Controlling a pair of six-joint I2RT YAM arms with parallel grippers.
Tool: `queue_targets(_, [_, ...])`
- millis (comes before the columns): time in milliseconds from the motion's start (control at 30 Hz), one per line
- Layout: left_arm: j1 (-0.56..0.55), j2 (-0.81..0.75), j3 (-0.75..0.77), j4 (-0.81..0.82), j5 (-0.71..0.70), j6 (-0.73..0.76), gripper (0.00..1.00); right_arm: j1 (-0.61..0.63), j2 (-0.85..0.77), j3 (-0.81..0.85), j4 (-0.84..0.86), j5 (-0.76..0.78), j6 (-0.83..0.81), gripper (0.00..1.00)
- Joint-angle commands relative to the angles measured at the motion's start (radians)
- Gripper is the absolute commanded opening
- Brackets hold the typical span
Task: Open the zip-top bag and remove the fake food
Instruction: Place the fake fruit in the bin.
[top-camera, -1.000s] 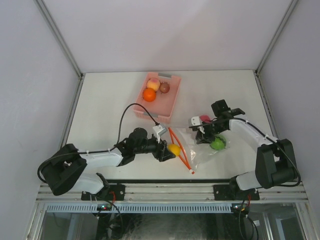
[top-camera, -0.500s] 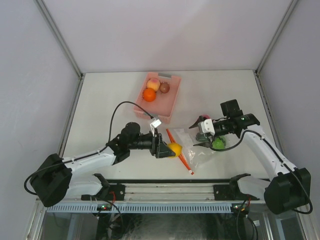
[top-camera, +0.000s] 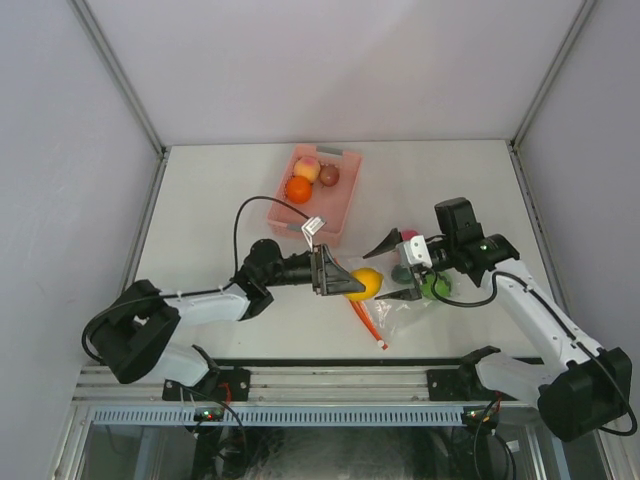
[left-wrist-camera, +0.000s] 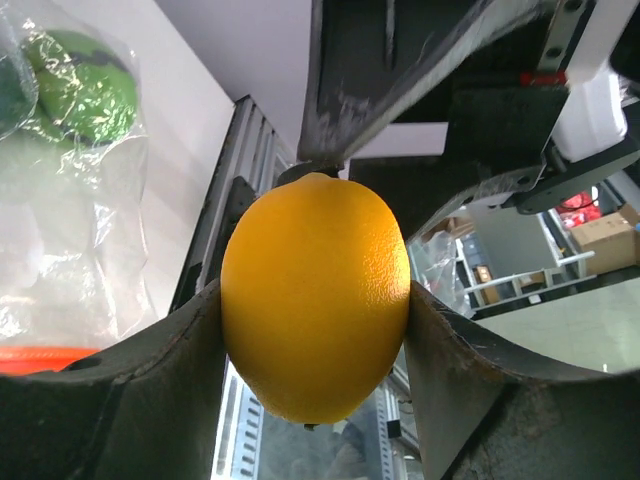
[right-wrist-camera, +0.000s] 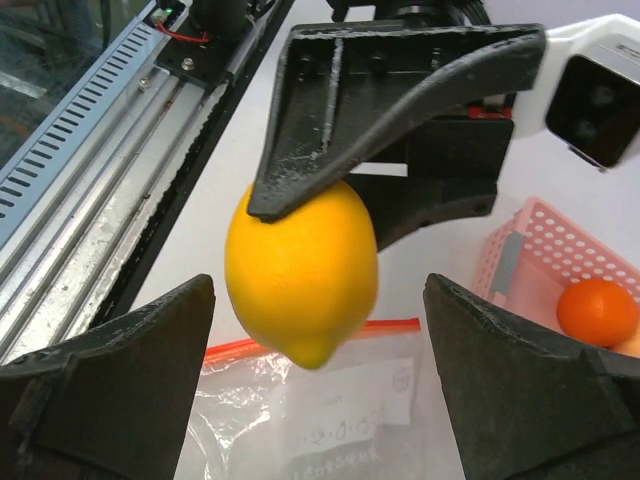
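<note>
Right hand (top-camera: 392, 272) opened wide, lemon (top-camera: 364, 284) clamped in left hand (top-camera: 340, 277)

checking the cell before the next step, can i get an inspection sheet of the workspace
surface: white table, no damage seen
job's things: zip-top bag lying flat, green fruit inside; lemon held clear of it
clutter: pink basket holding an orange and two other fruits
grippers: left gripper shut on lemon; right gripper open, empty
cables: black cable loops above left arm
surroundings: plain walls, metal rail at near edge
</note>
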Motion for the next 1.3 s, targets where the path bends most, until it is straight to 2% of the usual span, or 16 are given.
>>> queue_targets(0, [0.005, 0.045, 0.055, 0.227, 0.02, -0.138, 0.09, 0.037, -0.013, -0.029, 0.108, -0.022, 0.093, 0.84])
queue_targets(200, [0.005, 0.107, 0.058, 0.347, 0.018, -0.217, 0.09, 0.068, -0.002, -0.061, 0.183, 0.007, 0.153, 0.77])
queue_targets(533, [0.005, 0.134, 0.057, 0.358, 0.016, -0.222, 0.13, 0.095, 0.006, -0.062, 0.214, 0.003, 0.182, 0.46])
queue_targets(633, [0.005, 0.137, 0.052, 0.358, 0.011, -0.22, 0.24, 0.095, 0.001, -0.062, 0.213, 0.004, 0.185, 0.35])
queue_targets(800, [0.008, 0.111, 0.036, 0.303, -0.004, -0.174, 0.5, 0.09, -0.004, -0.063, 0.211, 0.003, 0.188, 0.25])
queue_targets(1033, [0.041, 0.027, -0.012, 0.172, -0.04, -0.067, 0.84, 0.067, -0.006, -0.056, 0.191, -0.008, 0.185, 0.23])
queue_targets(1067, [0.051, 0.011, -0.021, 0.149, -0.044, -0.053, 0.97, 0.061, -0.007, -0.056, 0.191, -0.01, 0.184, 0.22])
queue_targets(1100, [0.058, -0.01, -0.03, 0.126, -0.047, -0.039, 1.0, 0.057, -0.007, -0.056, 0.19, -0.011, 0.184, 0.21])
queue_targets(1267, [0.089, -0.108, -0.053, -0.038, -0.054, 0.061, 1.0, 0.04, -0.009, -0.047, 0.174, -0.018, 0.179, 0.16])
